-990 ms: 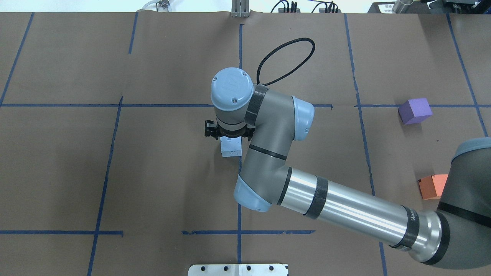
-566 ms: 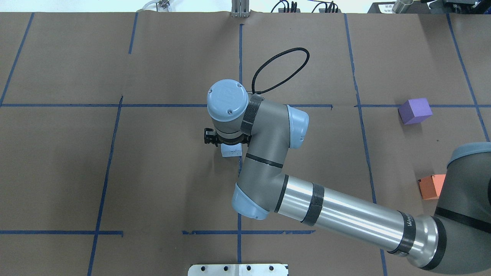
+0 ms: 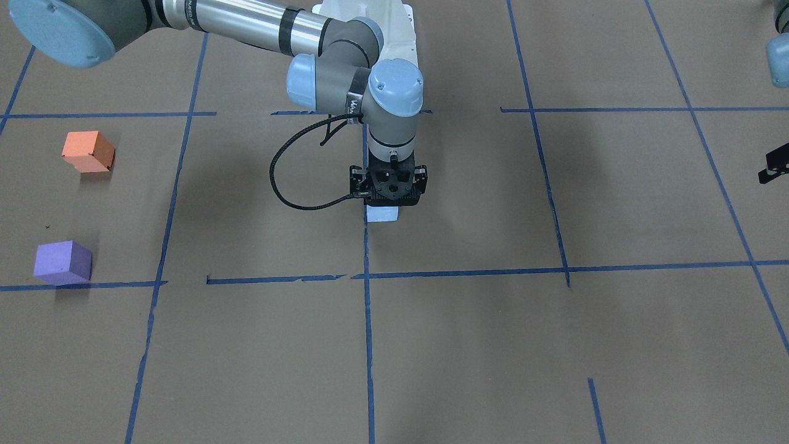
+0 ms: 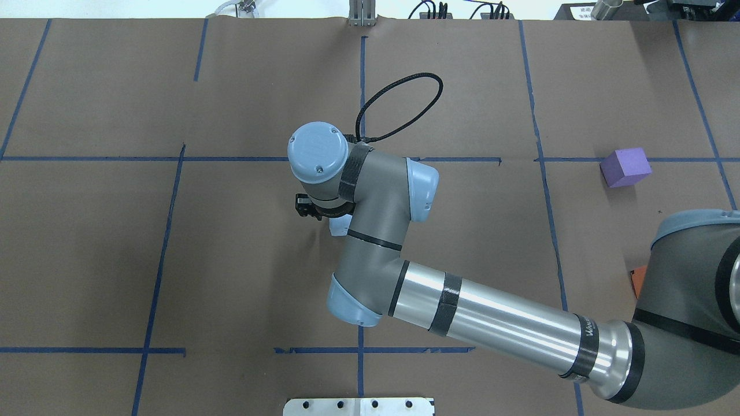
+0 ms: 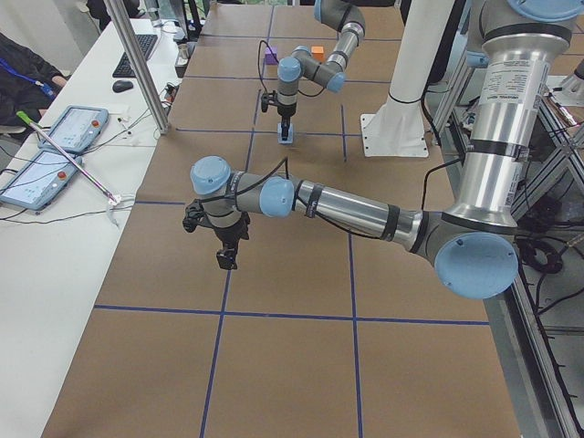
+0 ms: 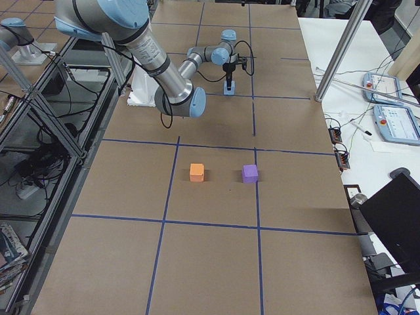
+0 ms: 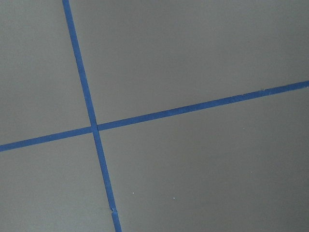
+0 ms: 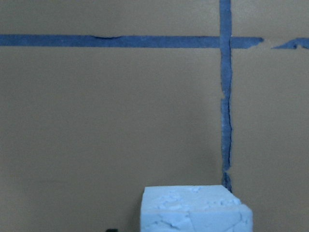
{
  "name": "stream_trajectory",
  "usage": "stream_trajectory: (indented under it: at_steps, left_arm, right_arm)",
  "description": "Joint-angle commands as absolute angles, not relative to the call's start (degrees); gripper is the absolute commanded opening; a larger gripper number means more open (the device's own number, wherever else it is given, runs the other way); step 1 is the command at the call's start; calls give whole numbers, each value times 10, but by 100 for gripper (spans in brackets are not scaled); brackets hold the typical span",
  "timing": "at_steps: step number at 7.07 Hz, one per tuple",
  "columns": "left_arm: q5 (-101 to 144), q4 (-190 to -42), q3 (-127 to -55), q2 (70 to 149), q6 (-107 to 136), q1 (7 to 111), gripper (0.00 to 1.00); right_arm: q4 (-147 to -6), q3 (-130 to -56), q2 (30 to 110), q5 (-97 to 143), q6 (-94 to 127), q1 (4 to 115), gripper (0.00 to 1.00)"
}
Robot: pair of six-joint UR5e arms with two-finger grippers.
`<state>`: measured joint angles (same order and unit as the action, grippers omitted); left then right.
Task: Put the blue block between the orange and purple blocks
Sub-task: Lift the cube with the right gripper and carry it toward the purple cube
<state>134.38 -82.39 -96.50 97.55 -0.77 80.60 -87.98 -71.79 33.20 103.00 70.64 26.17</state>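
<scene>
Blue block (image 3: 382, 214) rests on brown-papered table (image 3: 555, 370), against centre tape line (image 3: 368, 320), near the table's middle. Directly over it, right gripper (image 3: 387, 196) points straight down. Its jaws stand apart, not yet gripping the block. Front-facing view: orange block (image 3: 88, 152) and purple block (image 3: 62, 263) both lie well off toward 9 o'clock from blue block, orange slightly above that bearing, purple slightly below, apart from each other. At the table's left end, left gripper (image 5: 225, 258) hangs over the paper; jaw state unreadable.
</scene>
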Motion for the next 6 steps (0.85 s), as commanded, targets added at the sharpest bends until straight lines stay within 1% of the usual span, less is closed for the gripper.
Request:
stream_trajectory:
  at_steps: [1, 2, 3, 4, 5, 6]
  left_arm:
    - [1345, -824, -966, 975, -7, 806, 100]
    - [1345, -824, -966, 975, -7, 806, 100]
    - [1344, -824, -967, 975, -7, 806, 100]
    - [1344, -824, -969, 975, -6, 806, 100]
    - [1344, -824, -969, 975, -6, 806, 100]
    - [1344, -824, -969, 975, -6, 806, 100]
  right_arm:
    - [-881, -714, 339, 1031, 699, 261, 63]
    - [-882, -716, 338, 1033, 697, 262, 43]
    - [-887, -725, 336, 1041, 696, 276, 31]
    - [-913, -758, 347, 1077, 688, 309, 29]
    - [-951, -846, 406, 1113, 642, 350, 28]
    - [-989, -959, 496, 1141, 572, 395, 28]
